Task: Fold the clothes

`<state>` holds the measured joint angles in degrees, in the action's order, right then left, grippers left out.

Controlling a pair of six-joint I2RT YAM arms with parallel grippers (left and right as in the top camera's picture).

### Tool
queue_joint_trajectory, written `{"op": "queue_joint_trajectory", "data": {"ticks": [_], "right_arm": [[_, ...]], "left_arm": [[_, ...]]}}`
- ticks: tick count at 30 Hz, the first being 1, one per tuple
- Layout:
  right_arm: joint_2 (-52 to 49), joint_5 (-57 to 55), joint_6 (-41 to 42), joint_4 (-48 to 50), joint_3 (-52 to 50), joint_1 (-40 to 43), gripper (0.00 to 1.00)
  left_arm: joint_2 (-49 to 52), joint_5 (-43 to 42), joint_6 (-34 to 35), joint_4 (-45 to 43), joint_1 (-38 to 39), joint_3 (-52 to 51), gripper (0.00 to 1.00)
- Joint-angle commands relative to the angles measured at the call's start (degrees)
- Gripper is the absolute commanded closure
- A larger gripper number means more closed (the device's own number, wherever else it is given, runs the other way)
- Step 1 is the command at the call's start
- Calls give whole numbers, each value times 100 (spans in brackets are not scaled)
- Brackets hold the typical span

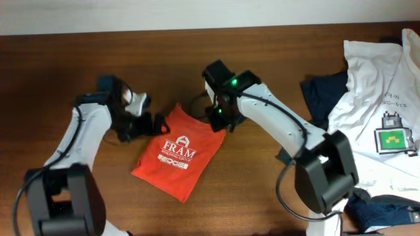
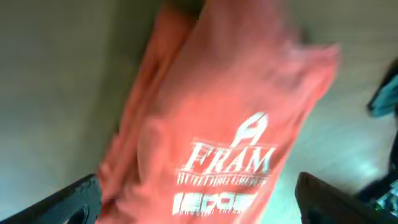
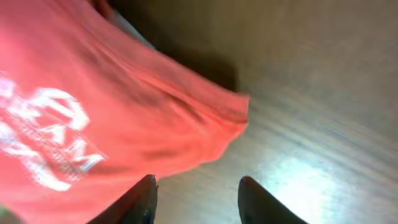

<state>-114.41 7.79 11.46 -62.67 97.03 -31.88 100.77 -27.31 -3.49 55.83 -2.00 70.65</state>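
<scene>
Lying beyond the orange-red T-shirt (image 1: 176, 152), a white T-shirt (image 1: 367, 85) (overhead only) shows.

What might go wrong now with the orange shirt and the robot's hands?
The right hand is open, right by a loose corner of the orange shirt. It might snag the cloth and undo the fold. The left hand, also open, sits at the opposite edge and might push the shirt crooked.

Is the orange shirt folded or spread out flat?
Folded. The orange-red T-shirt lies as a narrow, compact packet on the table, with no sleeves showing and the printed side up.
</scene>
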Motion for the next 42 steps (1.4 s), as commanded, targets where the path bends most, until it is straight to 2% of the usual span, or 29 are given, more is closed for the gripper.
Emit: {"op": "queue_joint_trajectory", "data": {"ticks": [1,3,6,9,10,11,12,14,16,18,20,23,25,26,29,30,31,32,33,36,37,38,40,42], "right_arm": [[516,-98,-48,-481,555,157,50],[664,-120,-22,-721,595,280,50],[789,-111,129,-1233,595,813,50],[789,-98,144,-1405,595,994,50],[789,-101,142,-1432,595,1021,50],[789,-114,140,-1429,595,1021,50],[789,-127,142,-1429,595,1021,50],[789,-310,142,-1432,595,1021,49],[789,-361,142,-1451,595,1021,50],[789,-387,140,-1453,595,1021,49],[789,-470,142,-1458,595,1021,49],[789,-487,144,-1460,595,1021,49],[789,-485,144,-1475,595,1021,49],[789,-485,146,-1475,595,1021,49],[789,-483,149,-1563,595,1021,49],[789,-485,146,-1633,595,1021,49],[789,-483,149,-1650,595,1021,49],[789,-483,151,-1650,595,1021,49],[789,-483,149,-1650,595,1021,49],[789,-485,146,-1663,595,1021,49],[789,-485,146,-1659,595,1021,49],[789,-483,146,-1644,595,1021,49],[789,-483,146,-1650,595,1021,48],[789,-485,146,-1690,595,1021,48]], "left_arm": [[-81,-188,-529,-584,-2,236,1],[214,-409,-741,-745,-2,236,1],[1165,-1073,-1285,-922,-2,236,1],[1727,-1095,-1290,-1106,4,236,1],[1886,-1224,-1292,-1126,24,236,5],[2026,-1443,-1292,-1075,83,236,37],[2052,-1521,-1292,-986,140,234,54],[2052,-1534,-1294,-863,293,234,69],[2050,-1491,-1292,-942,348,245,99],[2050,-1309,-1252,-949,52,535,100],[2050,-533,-765,-863,-612,1189,100],[2050,-387,-400,-946,-1915,2157,100],[2050,304,-382,-1309,-2597,2387,100],[2052,789,-385,-1589,-2809,2387,100],[2052,1239,-385,-2553,-3097,2387,100],[2052,1679,-385,-2796,-3095,2387,100],[2052,1971,-385,-2865,-3097,2387,78],[2052,1991,-387,-2887,-3126,2387,32],[2052,1987,-385,-2929,-3174,2396,1],[2050,1954,-337,-2277,-3204,3185,1],[2035,1257,-319,-1683,-3003,3906,1],[2035,1008,-321,-1543,-2830,4083,1],[2070,973,-323,-1193,-2087,4068,1],[2164,1473,-317,-708,-1416,3899,1]]}}
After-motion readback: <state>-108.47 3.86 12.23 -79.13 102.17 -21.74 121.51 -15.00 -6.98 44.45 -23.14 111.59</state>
